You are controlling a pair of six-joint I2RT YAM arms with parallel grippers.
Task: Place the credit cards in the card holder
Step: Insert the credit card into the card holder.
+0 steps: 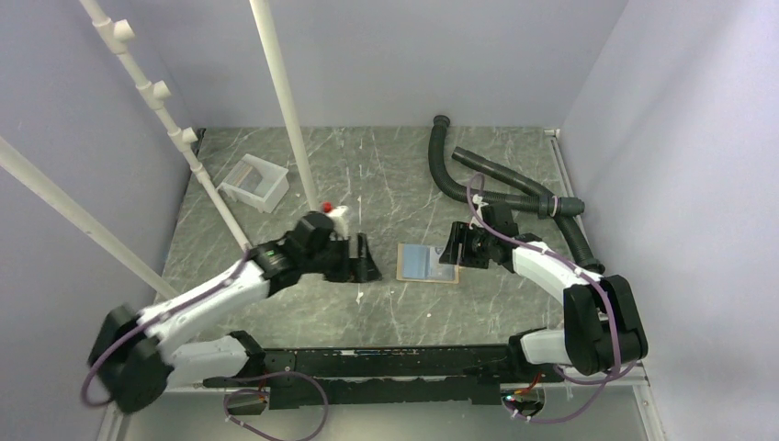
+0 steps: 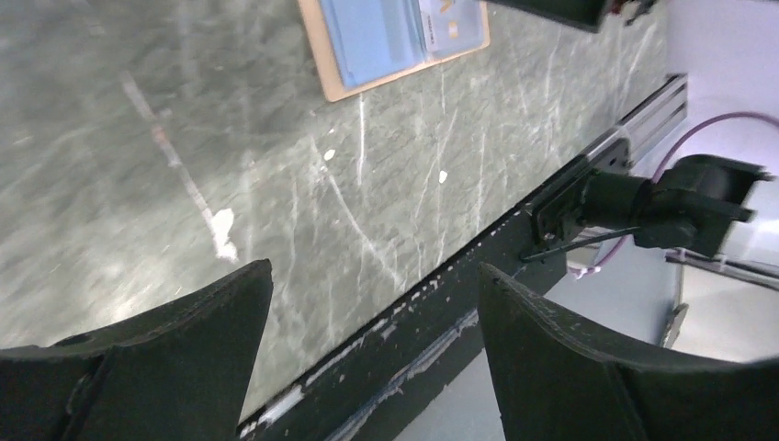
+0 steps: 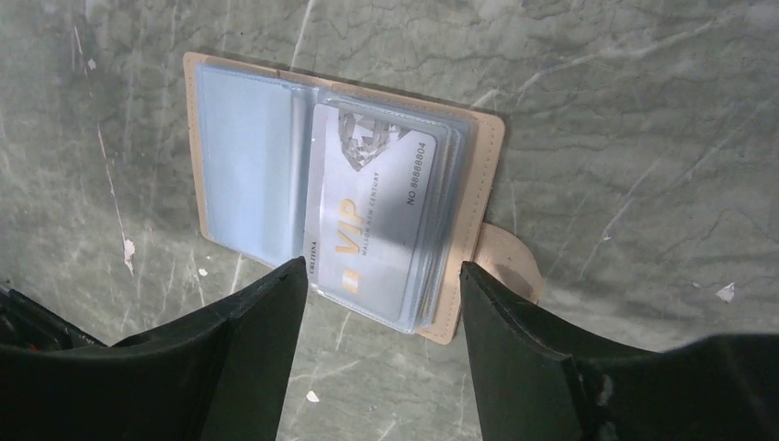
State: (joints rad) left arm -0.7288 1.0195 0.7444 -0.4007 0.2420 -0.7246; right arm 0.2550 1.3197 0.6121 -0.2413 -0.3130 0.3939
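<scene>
**One card in the holder, both grippers empty**

The left gripper (image 2: pixel 372 276) moves low over the table (image 2: pixel 138 138). Its fingers are spread wide and nothing is between them. I think it is moving quickly toward the card holder.

The card holder (image 3: pixel 243 165) lies to the right of this gripper, near it but apart. It is open and flat, probably so that its clear sleeves can be reached. A silver credit card (image 3: pixel 372 211) with gold letters sits inside a sleeve, on the half that carries the snap tab (image 3: pixel 510 266).

The right gripper (image 3: pixel 381 268) stands just over the holder. Its jaws are apart, one on each side of the card's near edge, and they grip nothing. This card looks to be stowed. No loose card shows in any view.
</scene>
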